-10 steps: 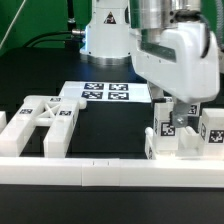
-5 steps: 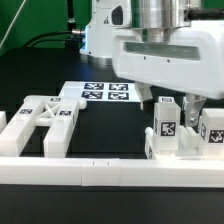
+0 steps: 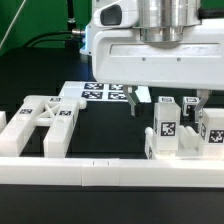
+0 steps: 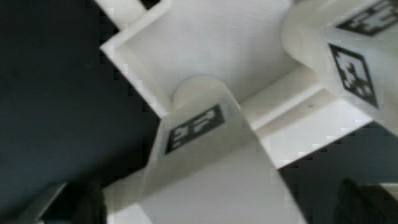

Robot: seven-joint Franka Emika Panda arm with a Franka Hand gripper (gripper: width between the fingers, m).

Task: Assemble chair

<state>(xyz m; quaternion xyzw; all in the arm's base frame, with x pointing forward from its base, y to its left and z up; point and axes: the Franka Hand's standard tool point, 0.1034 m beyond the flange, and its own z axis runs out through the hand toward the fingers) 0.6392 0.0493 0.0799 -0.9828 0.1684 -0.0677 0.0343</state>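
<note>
**Above the leg blocks, fingers spread wide and empty**

On the black table (image 3: 110,140) we see the chair only as loose white parts, with nothing joined as far as we can tell. Largest in the exterior view is the arm (image 3: 150,45), its white hand filling the upper half of the scene. A long white border rail (image 3: 110,172) runs along the front edge, and the marker board (image 3: 100,93) lies flat farther back.

The X-braced frame (image 3: 45,115) lies toward the exterior view's left, against the rail and well apart from the hand. The leg blocks (image 3: 165,128) stand upright toward the exterior view's right, close together just behind the rail, each showing a tag.

We judge these parts to be hard, stiff plastic, light to lift and in no danger of crushing. Their smooth faces could slip, though, and a narrow upright block may tip if nudged. The best hold looks to be across two flat opposite sides, around mid-height and clear of the neighbouring block.

The fingers (image 3: 133,103) are spread wide, though not fully, one on each side above the middle block. They pinch nothing and touch nothing that we can see. In the wrist view a tagged block runs between two dark, blurred fingertips, with a gap on either side.
</note>
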